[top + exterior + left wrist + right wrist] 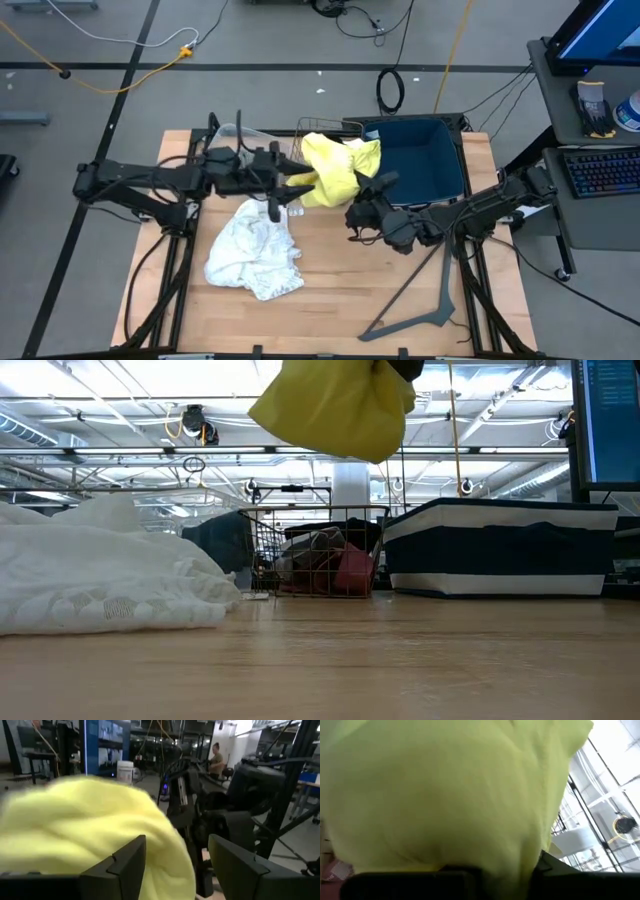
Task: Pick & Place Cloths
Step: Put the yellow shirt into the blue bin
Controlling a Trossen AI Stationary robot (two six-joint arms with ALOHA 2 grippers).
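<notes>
While my right gripper (372,192) pinched the yellow cloth (340,165) aloft and my left fingers (127,862) stood spread, the white cloth (255,250) awaited pickup, others filling the wire basket (315,550).

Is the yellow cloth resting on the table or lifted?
Lifted: the yellow cloth hangs above the table in the low view, clear air beneath it.

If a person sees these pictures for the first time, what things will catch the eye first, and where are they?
First is the yellow cloth, lifted above the table between the wire basket and the navy bin. The right hand is shut on it, while the left hand beside it stands open. Next comes the large white cloth, crumpled on the wooden table under the left arm.
</notes>
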